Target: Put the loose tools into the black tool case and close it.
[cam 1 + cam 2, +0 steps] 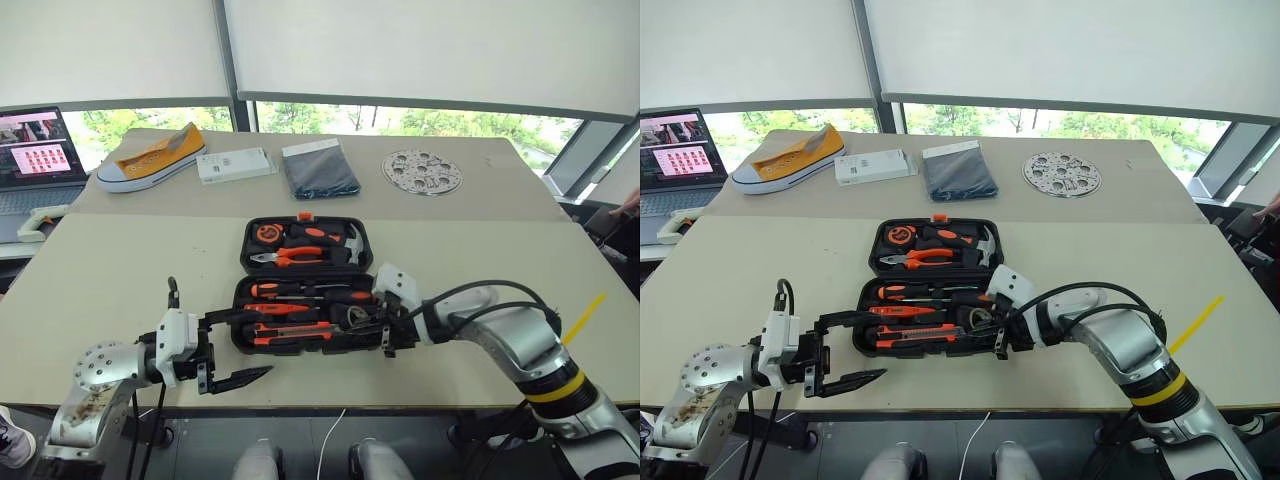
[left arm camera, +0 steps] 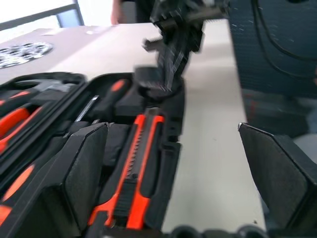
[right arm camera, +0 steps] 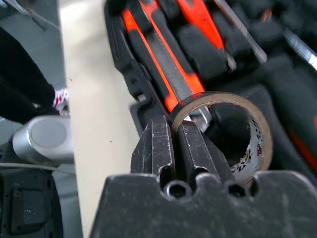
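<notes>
The black tool case (image 1: pixel 243 262) lies open in the middle of the near table. Its far half holds a hammer, pliers and a tape measure. In the near half lie orange-and-black screwdrivers (image 1: pixel 322 296), a slim orange screwdriver (image 1: pixel 272 309) and the utility knife (image 1: pixel 292 332). My right gripper (image 3: pixel 174 126) is shut on the wall of the small tape roll (image 3: pixel 260 130), which hangs just over the right end of the near half (image 1: pixel 357 317). At the case's left front corner, my left gripper (image 1: pixel 262 345) stands open and empty, pointing along the knife (image 2: pixel 136 168).
On the far table lie a yellow-and-white shoe (image 1: pixel 152 157), a white box (image 1: pixel 234 164), a folded dark cloth (image 1: pixel 319 168) and a round metal plate (image 1: pixel 423 171). A laptop (image 1: pixel 38 150) stands at the far left. The table's front edge runs close behind both grippers.
</notes>
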You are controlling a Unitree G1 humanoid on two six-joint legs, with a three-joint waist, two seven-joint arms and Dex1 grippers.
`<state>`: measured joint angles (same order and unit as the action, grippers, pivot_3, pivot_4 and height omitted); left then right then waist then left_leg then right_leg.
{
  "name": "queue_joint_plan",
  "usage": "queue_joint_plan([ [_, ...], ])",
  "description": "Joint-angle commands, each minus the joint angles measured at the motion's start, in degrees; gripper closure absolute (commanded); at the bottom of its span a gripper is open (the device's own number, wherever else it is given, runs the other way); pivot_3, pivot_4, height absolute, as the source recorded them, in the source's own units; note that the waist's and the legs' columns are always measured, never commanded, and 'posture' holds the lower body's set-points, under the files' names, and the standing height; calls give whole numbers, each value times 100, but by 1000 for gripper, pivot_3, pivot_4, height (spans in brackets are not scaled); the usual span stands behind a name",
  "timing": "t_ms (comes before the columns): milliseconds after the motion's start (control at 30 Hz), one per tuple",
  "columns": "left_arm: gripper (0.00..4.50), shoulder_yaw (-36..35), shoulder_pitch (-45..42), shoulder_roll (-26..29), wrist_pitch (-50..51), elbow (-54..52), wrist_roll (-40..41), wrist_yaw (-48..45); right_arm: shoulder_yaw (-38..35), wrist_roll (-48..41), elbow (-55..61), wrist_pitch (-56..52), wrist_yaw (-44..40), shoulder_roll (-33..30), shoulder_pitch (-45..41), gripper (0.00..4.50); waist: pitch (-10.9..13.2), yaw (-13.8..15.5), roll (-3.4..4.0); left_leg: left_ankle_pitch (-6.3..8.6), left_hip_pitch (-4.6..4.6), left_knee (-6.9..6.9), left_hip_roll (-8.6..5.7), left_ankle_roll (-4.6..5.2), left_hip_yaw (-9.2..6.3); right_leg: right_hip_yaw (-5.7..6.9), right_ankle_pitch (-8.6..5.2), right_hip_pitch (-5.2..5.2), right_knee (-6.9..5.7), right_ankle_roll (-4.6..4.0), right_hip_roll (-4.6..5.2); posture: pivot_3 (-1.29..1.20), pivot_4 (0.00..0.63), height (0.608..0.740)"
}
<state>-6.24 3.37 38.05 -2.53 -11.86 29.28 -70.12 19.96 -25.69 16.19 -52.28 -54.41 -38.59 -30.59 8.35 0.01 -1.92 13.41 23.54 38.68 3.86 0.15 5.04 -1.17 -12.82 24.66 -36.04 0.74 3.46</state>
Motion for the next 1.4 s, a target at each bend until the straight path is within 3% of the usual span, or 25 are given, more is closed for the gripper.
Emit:
queue_joint_plan([
  [33, 0, -258, 152, 37, -40, -290, 65, 183, 103, 143, -11, -551, 132, -192, -178, 4479, 0, -3, 0, 0, -1, 0, 0, 0, -1, 1, 0, 0, -2, -1, -1, 0, 150, 740],
  [233, 0, -313, 254, 54, -75, -359, 20, 291, 184, -32, 241, -1136, -13, -512, -393, 4479, 0, 15, 0, -1, -8, 3, 3, -2, -1, 5, -20, -3, -4, -38, 0, 0, 150, 740],
  [467, 0, -278, 282, 18, -173, -324, -71, 405, 384, 39, 225, -1270, 8, -513, -392, 4479, 0, 57, 0, 2, 2, 0, 1, -2, -1, 5, -11, 2, 0, -16, 1, 0, 150, 740],
  [600, 0, -403, 297, 6, -107, -316, 2, 548, 231, -44, 178, -1193, -71, -457, -527, 3421, 0, 47, -1, 3, 6, -1, 2, -3, -1, 6, -5, 6, 0, -6, 0, 0, 150, 740],
  [833, 0, -693, 227, 31, 46, -215, 94, 822, -423, -676, 295, -1026, -824, -776, -678, 964, 0, 30, -1, 3, 13, 0, 6, -3, -1, 7, -4, 20, -6, -8, -2, 0, 150, 740],
  [1000, 0, -1054, 85, 66, 714, 172, -162, 1781, -1326, -669, -483, 311, -1380, -1022, -363, 964, 1, 53, -3, 3, 23, 1, 3, -3, -2, 7, -2, 27, -6, -5, -2, 0, 150, 740],
  [1033, 256, -1081, 33, 71, 869, 286, -270, 2011, -1344, -430, -757, 640, -1253, -1018, -300, 903, 0, 56, -4, 3, 23, 2, 2, -3, -3, 8, -3, 24, -4, -3, -3, 0, 150, 740],
  [1167, 1541, -1043, -244, -38, 1617, 374, -469, 2872, -1254, 858, -2170, 2522, -232, -587, -294, 1993, 0, 38, -10, 2, 16, 5, 1, -4, 0, 9, -1, 17, -5, 1, -4, 0, 150, 740],
  [1267, 2623, -946, -539, -163, 1899, 441, -633, 3316, -1297, 1327, -2928, 3454, 290, -124, -460, 2978, 1, 17, -9, -1, 24, 6, -1, -6, 6, 2, 3, 29, -12, 2, -5, 0, 150, 740],
  [1400, 4281, -538, -1332, -249, 2167, 1101, -917, 3428, -1004, 1976, -4276, 4693, 511, 417, -873, 4483, 2, -14, -8, -2, 19, 6, -2, -8, 5, -2, 6, 25, -19, -1, -11, 0, 150, 740],
])
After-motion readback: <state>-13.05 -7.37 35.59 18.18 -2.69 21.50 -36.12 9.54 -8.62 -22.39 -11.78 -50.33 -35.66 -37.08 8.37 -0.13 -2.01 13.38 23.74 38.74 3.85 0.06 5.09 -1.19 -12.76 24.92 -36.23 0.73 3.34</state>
